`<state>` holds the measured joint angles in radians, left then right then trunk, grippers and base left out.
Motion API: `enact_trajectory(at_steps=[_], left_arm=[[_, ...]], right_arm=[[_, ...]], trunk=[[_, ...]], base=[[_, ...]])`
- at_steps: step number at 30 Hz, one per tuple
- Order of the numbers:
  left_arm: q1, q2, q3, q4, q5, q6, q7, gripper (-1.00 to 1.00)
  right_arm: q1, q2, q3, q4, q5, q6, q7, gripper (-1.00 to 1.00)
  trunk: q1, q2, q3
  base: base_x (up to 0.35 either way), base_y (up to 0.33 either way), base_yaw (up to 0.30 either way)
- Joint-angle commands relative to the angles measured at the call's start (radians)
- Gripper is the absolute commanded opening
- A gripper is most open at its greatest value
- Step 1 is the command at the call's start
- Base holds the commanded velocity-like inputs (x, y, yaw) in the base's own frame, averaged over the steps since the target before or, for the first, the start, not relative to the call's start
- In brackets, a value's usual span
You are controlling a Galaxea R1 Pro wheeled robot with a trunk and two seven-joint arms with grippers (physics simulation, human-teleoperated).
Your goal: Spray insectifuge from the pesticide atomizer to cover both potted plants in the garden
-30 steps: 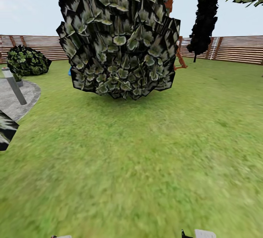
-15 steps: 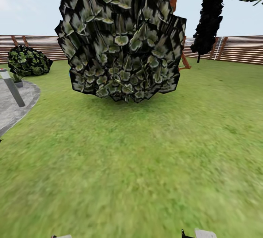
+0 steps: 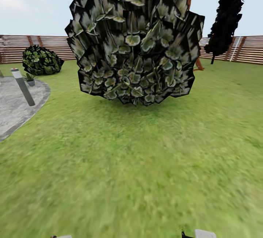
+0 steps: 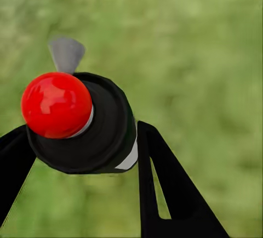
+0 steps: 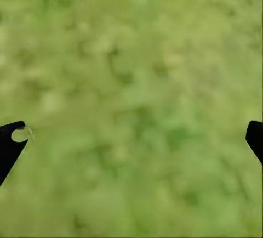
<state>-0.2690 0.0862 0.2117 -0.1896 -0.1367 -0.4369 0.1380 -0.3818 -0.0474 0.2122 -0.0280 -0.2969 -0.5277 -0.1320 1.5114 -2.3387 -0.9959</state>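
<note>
A black cylindrical bottle (image 4: 90, 128) with a glossy red ball cap and a pale grey trigger tab is seen clamped between the dark fingers of the left end effector (image 4: 82, 156), above blurred lawn (image 3: 138, 165). The right end effector (image 5: 131, 139) is spread wide apart over grass. One small potted plant (image 3: 30, 79) in a grey pot stands at the stone patio (image 3: 14, 102) edge.

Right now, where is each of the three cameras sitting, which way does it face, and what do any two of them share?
Head view: on the robot's head, facing forward over the lawn at a big dark-leaved plant, patio at left, fence behind.
Left wrist view: near the left gripper, looking down at grass; its black fingers clamp a dark bottle with a red cap.
Right wrist view: near the right gripper, fingertips spread over grass.
Shared: all show lawn.
</note>
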Motion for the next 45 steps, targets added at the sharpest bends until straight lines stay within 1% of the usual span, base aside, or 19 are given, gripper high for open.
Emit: enact_trajectory(at_steps=[1, 13, 32, 45], left_arm=[[-0.001, 0.0, 0.005, 0.001, -0.011, -0.003, 0.005, -1.0], [-0.001, 0.0, 0.006, 0.001, -0.011, -0.004, 0.005, -1.0], [-0.001, 0.0, 0.006, 0.002, -0.011, -0.003, 0.005, -1.0], [-0.001, 0.0, 0.005, 0.002, -0.011, -0.003, 0.005, -1.0]], right_arm=[[0.0, 0.0, 0.009, 0.0, -0.005, -0.002, -0.004, 1.0], [0.0, 0.0, 0.009, 0.0, -0.005, -0.002, -0.004, 1.0], [0.0, 0.0, 0.009, 0.0, -0.004, -0.002, -0.004, 1.0], [0.0, 0.0, 0.009, 0.0, -0.004, -0.002, -0.004, 1.0]], trunk=[[0.0, 0.0, -0.001], [0.0, 0.0, -0.001], [0.0, 0.0, -0.001], [0.0, 0.0, -0.001]], base=[[0.34, 0.0, 0.242], [0.34, 0.0, 0.208], [0.34, 0.0, 0.027], [0.34, 0.0, 0.25]])
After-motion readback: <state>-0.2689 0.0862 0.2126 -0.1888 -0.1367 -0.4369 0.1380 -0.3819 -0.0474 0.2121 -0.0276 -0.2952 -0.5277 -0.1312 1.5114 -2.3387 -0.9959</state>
